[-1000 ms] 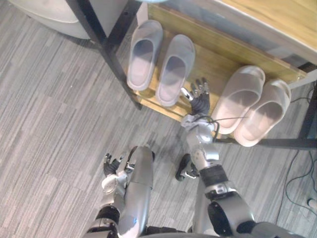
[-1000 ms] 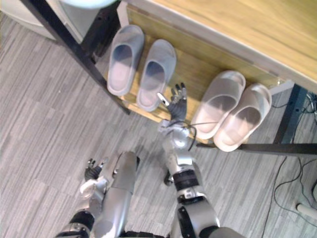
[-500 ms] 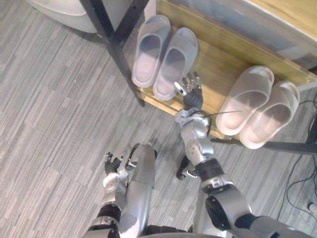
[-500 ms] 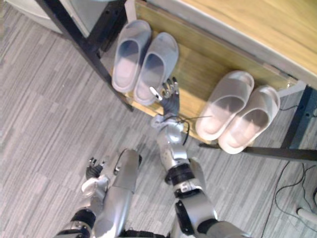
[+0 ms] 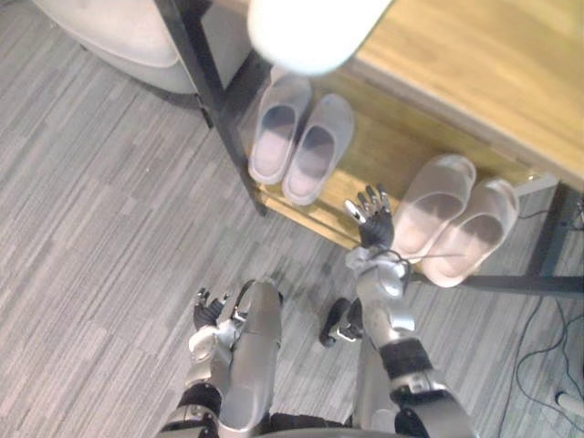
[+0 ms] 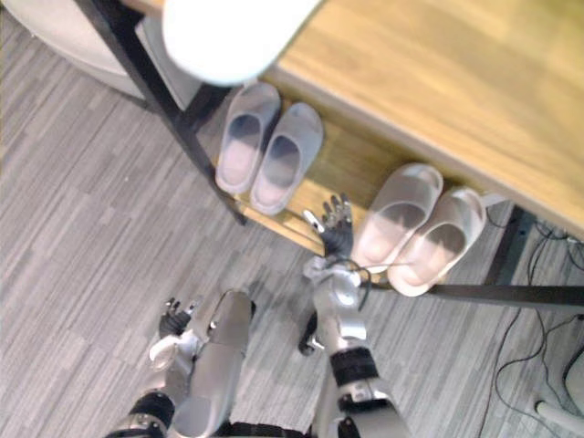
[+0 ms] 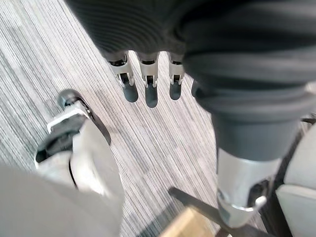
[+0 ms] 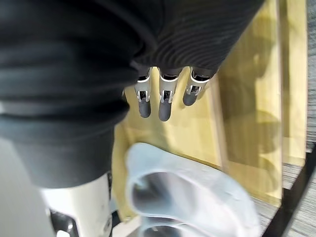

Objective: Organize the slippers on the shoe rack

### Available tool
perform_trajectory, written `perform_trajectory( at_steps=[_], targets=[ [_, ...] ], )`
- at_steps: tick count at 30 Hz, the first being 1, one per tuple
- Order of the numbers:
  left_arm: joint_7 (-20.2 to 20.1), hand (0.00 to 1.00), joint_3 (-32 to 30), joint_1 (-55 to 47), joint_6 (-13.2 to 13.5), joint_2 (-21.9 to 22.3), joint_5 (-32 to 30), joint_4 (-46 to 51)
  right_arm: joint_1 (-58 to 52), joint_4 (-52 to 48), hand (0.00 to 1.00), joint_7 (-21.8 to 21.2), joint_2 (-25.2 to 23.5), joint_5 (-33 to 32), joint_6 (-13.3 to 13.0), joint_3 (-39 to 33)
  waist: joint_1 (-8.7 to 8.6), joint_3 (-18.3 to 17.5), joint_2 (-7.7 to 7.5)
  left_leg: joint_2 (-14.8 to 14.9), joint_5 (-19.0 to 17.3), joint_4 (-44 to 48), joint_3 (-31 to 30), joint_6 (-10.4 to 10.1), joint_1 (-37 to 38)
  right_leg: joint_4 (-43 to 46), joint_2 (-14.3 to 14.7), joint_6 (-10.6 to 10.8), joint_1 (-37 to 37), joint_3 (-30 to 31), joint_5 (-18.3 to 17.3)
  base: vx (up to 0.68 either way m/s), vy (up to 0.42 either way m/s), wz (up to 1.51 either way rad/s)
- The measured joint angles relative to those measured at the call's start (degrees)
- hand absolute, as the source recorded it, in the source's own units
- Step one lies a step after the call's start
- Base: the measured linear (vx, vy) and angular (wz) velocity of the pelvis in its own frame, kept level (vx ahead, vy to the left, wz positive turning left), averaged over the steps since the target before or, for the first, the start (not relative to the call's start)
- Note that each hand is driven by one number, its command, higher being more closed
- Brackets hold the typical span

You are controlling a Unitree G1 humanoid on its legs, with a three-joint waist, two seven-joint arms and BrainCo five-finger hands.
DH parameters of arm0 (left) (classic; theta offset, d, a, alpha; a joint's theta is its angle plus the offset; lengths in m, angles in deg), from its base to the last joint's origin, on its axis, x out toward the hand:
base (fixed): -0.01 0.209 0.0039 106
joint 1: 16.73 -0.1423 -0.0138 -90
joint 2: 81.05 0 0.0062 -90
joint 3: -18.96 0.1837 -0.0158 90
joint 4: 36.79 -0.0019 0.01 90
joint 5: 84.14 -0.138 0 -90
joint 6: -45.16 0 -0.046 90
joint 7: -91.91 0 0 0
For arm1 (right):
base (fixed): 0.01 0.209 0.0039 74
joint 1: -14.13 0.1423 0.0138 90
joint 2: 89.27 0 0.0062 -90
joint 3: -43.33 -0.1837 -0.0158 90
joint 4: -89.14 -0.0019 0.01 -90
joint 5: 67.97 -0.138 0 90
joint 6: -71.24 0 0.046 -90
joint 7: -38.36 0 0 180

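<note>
Grey striped carpet [image 5: 100, 210]; on the black-framed wooden rack shelf [image 5: 383, 164], a grey rubber slipper pair [image 5: 317, 151] and a pale pair [image 5: 438, 208]. Between them the right robot hand [image 5: 370, 212] hovers splayed, empty; its wrist view shows a slipper rim [image 8: 207, 192] close. Left robot hand [image 5: 206, 308] slack, empty.

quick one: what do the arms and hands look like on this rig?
Left arm and right arm: smooth silver-grey shells, black ribbed bands at the joints. Left hand and right hand: dark ribbed cover over back and wrist, silver fingers with dark tips.
</note>
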Motion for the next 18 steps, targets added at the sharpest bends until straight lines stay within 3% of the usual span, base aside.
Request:
perform_trajectory(
  at_steps=[4, 8, 12, 15, 18],
  targets=[
    [-1.47, 0.00, 2.59, -3.20, 0.03, -2.27, -1.21, 0.70, -8.62, -3.24, 0.00, -1.85, -0.01, 5.13, 0.93, 2.75, -1.51, -1.71, -1.98, 0.97, 4.11, -10.38, 2.15, 1.14, 7.64, -9.09, 0.06, 0.84, 7.47, -0.66, 3.20, 0.11, 0.007, 0.02],
    [-3.23, 0.00, 5.65, -5.37, -0.51, -3.53, -4.52, -1.08, -17.42, -2.95, 0.00, -4.35, -0.09, 12.75, 2.87, 3.97, -2.15, -7.70, -3.38, 2.75, 8.69, -22.13, 3.77, 2.42, 13.97, -21.14, 1.53, 1.76, 13.72, -1.32, 8.23, 0.16, 0.052, -0.08],
    [-4.72, 0.00, 8.20, -7.25, -1.44, -3.22, -6.81, -3.36, -21.24, 1.70, 0.00, -5.50, -0.12, 17.08, 3.67, 3.76, -3.38, -12.69, -3.16, 3.67, 12.49, -32.05, 6.45, 3.59, 20.95, -31.70, 2.67, 2.98, 19.75, -0.56, 13.02, 0.14, 0.089, -0.25],
    [-5.69, 0.00, 9.40, -8.76, -1.90, -2.18, -7.89, -5.39, -22.34, 8.07, 0.00, -5.73, 0.01, 18.82, 4.24, 1.75, -4.88, -16.53, -2.02, 4.07, 15.31, -38.91, 8.05, 4.44, 25.12, -39.73, 3.49, 3.86, 23.69, 0.06, 16.91, 0.12, 0.066, -0.24],
    [-6.37, 0.00, 10.04, -9.51, -2.70, -1.59, -9.12, -6.46, -23.57, 13.13, 0.00, -5.75, 0.22, 20.10, 4.91, -0.48, -5.15, -18.29, -0.76, 4.34, 16.56, -42.83, 10.08, 4.88, 28.20, -45.48, 4.30, 4.50, 26.68, 1.34, 19.91, 0.07, 0.054, -0.29]
  ],
)
